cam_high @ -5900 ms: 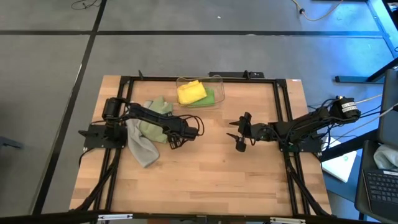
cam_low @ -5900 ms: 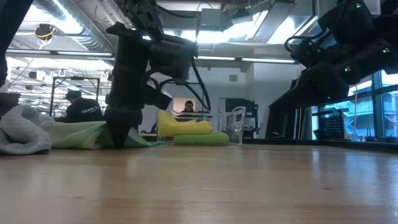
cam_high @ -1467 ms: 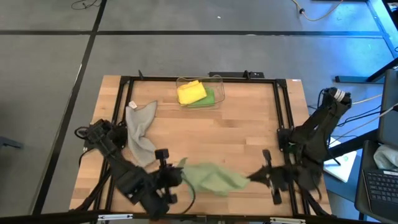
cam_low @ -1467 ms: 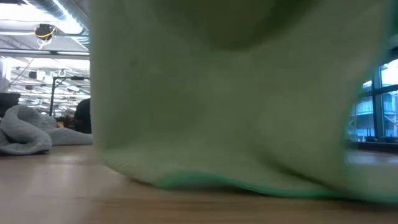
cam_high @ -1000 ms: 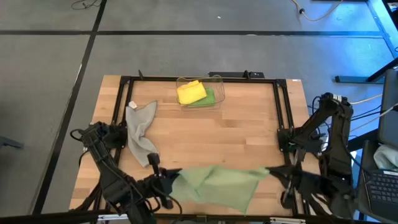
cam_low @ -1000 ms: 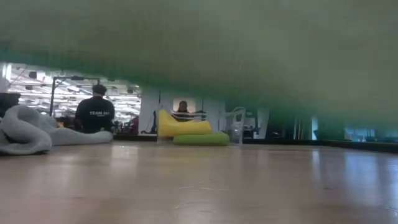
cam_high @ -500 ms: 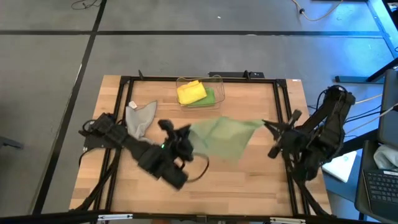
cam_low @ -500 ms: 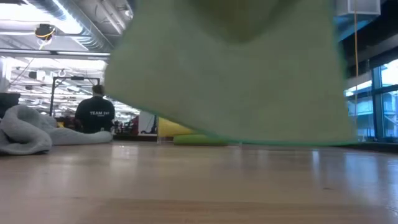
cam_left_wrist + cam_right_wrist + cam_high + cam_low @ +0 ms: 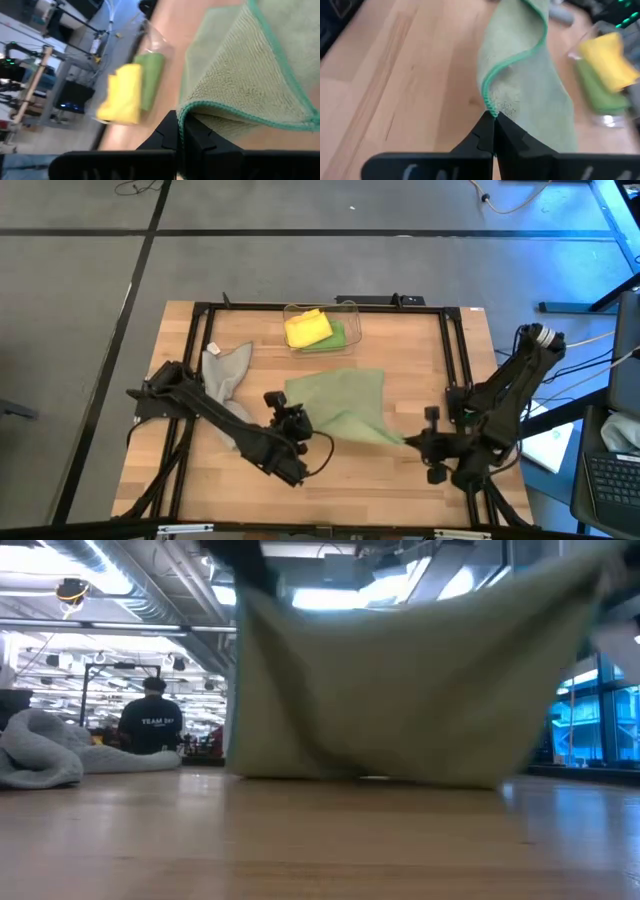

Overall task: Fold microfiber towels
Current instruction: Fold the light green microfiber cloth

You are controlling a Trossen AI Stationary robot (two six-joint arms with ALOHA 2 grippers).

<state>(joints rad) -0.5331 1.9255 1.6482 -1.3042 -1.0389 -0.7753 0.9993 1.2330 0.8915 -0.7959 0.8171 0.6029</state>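
Cloth spreading, mid-flight. The sage towel (image 9: 345, 405), half a second ago stretched higher and farther back between the arms, now drapes lower over the worktop (image 9: 400, 480) centre, its far edge near the bin (image 9: 322, 328); laying flat looks nearly done, folding not begun. Left gripper (image 9: 292, 423) has its jaws pinched shut on the towel's near-left corner; right gripper (image 9: 425, 445) has its jaws clamped on the near-right corner. Farther off, the grey towel (image 9: 222, 372) lies crumpled at the left, and the yellow towel (image 9: 306, 327) and bright green towel (image 9: 336, 335) sit in the bin.
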